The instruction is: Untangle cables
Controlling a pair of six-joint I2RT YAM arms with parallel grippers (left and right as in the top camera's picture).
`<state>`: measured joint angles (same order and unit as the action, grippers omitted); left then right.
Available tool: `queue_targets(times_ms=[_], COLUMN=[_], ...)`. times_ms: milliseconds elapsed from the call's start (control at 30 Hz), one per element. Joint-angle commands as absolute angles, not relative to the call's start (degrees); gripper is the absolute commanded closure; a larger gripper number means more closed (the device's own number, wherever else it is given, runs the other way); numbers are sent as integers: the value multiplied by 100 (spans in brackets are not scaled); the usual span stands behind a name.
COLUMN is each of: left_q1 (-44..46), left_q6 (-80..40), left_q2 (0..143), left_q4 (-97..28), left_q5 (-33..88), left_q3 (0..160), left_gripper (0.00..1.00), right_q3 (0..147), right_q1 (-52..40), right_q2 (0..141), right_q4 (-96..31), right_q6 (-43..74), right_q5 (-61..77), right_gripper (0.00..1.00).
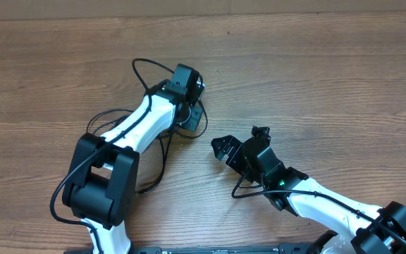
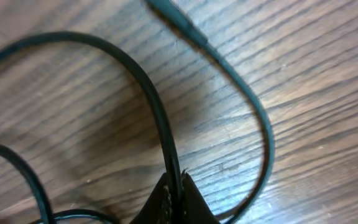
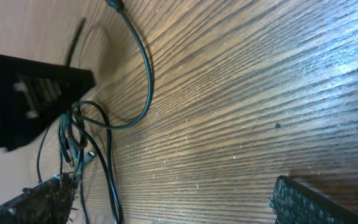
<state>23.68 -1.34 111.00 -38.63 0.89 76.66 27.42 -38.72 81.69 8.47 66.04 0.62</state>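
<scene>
Where the left arm reaches across the wooden table [image 1: 316, 63], the left gripper [image 2: 180, 198] has its fingertips pressed together, pinching one strand of the thin black cables [image 2: 157, 112]. That strand rises from between the tips and arcs away, while another strand curves past just beside them. The rest of the tangle lies under and around this gripper. The right gripper [image 3: 176, 200] sits apart from it, fingers [image 3: 306, 202] spread wide over wood, gripping nothing. Cable loops lie close by one finger and well apart from the other.
</scene>
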Motion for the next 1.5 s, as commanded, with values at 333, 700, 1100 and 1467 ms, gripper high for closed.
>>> queue_targets(times_ms=[333, 700, 1100, 1467], left_q1=[2880, 2928, 2930, 2928], left_q6=[-217, -652, -989, -1212], left_q2=[10958, 10958, 10958, 10958], left_q4=[-4351, -4390, -4729, -4919], left_q5=[454, 451, 438, 390], left_q3=[9076, 9242, 9666, 9668], left_gripper=[96, 96, 96, 96], right_q3=[2740, 2740, 2740, 2740], right_q1=[-3859, -3861, -3861, -3859], right_q2=[8101, 8101, 8101, 8101], right_q4=[886, 886, 886, 886], right_q6=[6624, 6622, 6624, 6622], right_q5=[25, 25, 25, 25], right_gripper=[0, 0, 0, 0])
